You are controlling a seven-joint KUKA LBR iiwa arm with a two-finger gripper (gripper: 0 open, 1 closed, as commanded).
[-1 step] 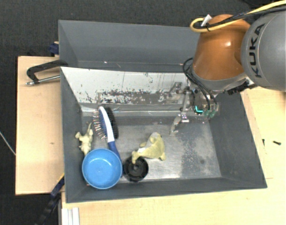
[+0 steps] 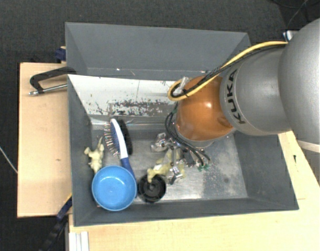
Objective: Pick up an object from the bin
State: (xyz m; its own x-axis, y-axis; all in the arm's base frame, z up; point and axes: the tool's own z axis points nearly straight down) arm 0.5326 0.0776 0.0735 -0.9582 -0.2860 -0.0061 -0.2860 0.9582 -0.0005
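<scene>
Looked like a robotics lab rather than a home or shop. Had a bulky grey industrial robot arm [image 2: 275, 88] (KUKA lettered on its casing), with an orange wrist cover [image 2: 201, 116] and a yellow cable [image 2: 249, 52], reaching into a grey sheet-metal bin [image 2: 149, 51] of mismatched loose things: a blue round plastic bowl [image 2: 114, 188], a blue-handled bristle brush [image 2: 120, 140]. Stood on dark carpet-like flooring [image 2: 149, 4].

bin [image 2: 149, 46]: grey
bowl [image 2: 114, 188]: blue
brush [image 2: 120, 140]: blue, white, black
round cap [image 2: 151, 188] beside bowl: black
figure [image 2: 95, 157] above bowl: pale yellow
</scene>
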